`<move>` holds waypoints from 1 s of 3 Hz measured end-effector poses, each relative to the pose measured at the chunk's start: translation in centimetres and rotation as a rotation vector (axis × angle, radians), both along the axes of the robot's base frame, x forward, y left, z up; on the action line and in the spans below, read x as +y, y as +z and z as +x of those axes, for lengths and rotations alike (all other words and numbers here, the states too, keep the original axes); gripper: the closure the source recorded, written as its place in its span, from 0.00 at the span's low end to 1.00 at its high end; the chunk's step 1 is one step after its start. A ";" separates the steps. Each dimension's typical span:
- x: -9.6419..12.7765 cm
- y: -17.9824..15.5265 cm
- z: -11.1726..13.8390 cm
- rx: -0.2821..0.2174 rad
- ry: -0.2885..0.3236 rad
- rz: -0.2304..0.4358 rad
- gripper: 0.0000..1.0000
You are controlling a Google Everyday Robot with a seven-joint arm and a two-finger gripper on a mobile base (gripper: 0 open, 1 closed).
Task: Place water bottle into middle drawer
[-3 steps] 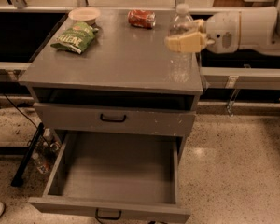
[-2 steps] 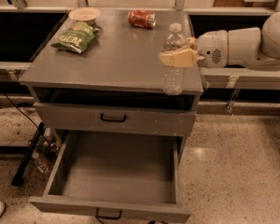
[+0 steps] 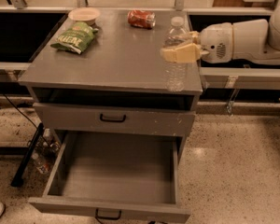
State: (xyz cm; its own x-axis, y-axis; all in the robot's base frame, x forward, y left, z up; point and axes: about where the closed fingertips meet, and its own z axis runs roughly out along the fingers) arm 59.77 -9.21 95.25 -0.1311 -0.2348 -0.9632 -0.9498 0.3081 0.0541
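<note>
Claw: the claw is reaching in from the right and is clamping round the upper body of the water bottle; one cream finger is crossing in front of the bottle, while the other is lying mostly hidden behind it.
Water bottle: it is standing upright at the front right corner of the counter, white cap on top. Whether its base is touching the surface or hanging just above it is hard to tell.
Arm: the white arm is running off the right edge, so its far end is being cut off.
Middle drawer: the middle drawer is standing pulled out below, showing a bare grey tray. Its black wire handle is showing whole just above the bottom edge.
Upper drawer front: the grey drawer front with white chips is sitting closed above it; the dark slot over it is showing nothing inside.
Chip bag: a green chip bag is lying at the back left, its top edge touching a pale bowl.
Soda can: a red soda can is lying on its side at the back.
Floor clutter: small items left of the drawer are lying too shadowed to name.
</note>
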 end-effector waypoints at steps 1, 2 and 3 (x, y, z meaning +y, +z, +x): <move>-1.3 2.5 -3.1 -0.039 -0.009 -0.006 1.00; -3.3 3.2 -6.7 -0.056 -0.047 0.010 1.00; -3.6 -1.0 -8.2 0.010 -0.058 0.026 1.00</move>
State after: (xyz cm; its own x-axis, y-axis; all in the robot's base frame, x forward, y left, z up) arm 51.55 -12.81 94.27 -0.1536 -0.2011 -0.9675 -0.9299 0.3606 0.0726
